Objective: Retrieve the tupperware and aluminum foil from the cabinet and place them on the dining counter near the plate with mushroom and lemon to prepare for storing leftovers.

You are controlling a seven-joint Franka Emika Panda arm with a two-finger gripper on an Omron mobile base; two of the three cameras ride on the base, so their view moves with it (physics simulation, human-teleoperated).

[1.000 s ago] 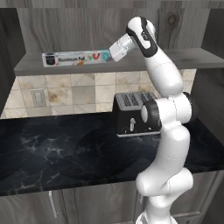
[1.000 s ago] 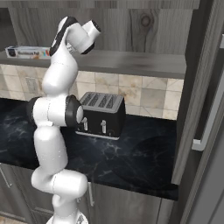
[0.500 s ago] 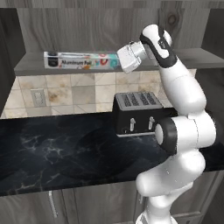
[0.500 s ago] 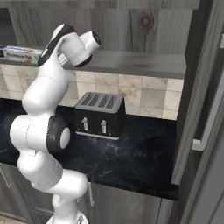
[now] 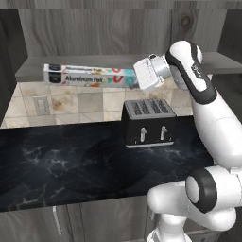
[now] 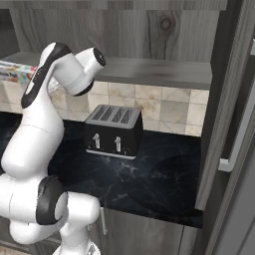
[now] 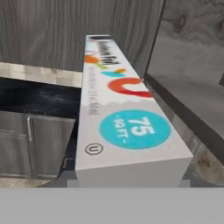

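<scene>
The aluminum foil (image 5: pixel 90 75) is a long white and pale blue carton with red and blue marks. It hangs level just in front of the cabinet's grey shelf board (image 5: pixel 118 61), over the black counter. My gripper (image 5: pixel 138 79) is shut on its right end. In the hand view the aluminum foil (image 7: pixel 122 127) runs away from the hand, with the shelf board (image 7: pixel 192 100) beside it on the right. Its far end (image 6: pixel 14 69) pokes out left of my arm in the right base view. The tupperware, the plate, the mushroom, the lemon and the dining counter are out of view.
A black toaster (image 5: pixel 147 122) (image 6: pixel 112 130) stands on the narrow black counter (image 5: pixel 61 160) below the shelf, against beige tiles. The open cabinet door with its metal bar handle (image 6: pixel 240 130) stands at the right. Low cupboards (image 7: pixel 35 144) sit under the counter.
The carton has come forward off the shelf and sunk a little, still in my gripper. My arm's elbow has swung out to the right and the wrist has dropped.
</scene>
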